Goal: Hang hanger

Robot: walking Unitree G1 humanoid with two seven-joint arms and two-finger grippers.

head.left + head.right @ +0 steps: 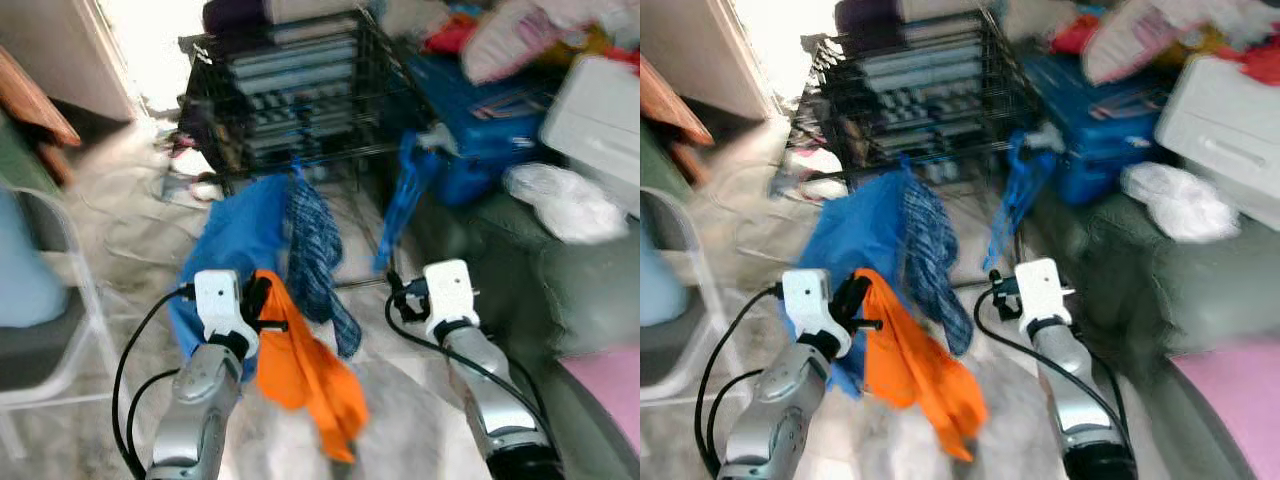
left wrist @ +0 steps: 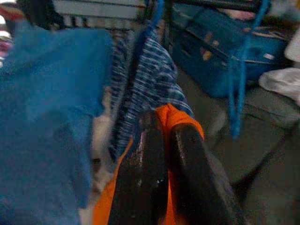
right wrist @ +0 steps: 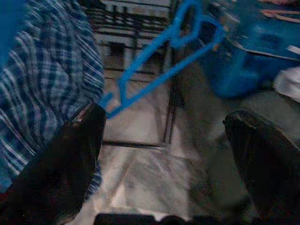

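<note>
1. Nearest me, my left end effector (image 1: 262, 305) has its fingers pressed together on an orange garment (image 1: 310, 375) that droops below it.
2. My right end effector (image 1: 398, 297) is spread wide, holding nothing.
3. Ahead, a blue hanger (image 3: 161, 51) hangs on the black wire rack (image 1: 290, 90), just beside a plaid shirt (image 1: 315, 260) and a blue cloth (image 1: 240, 240).
</note>
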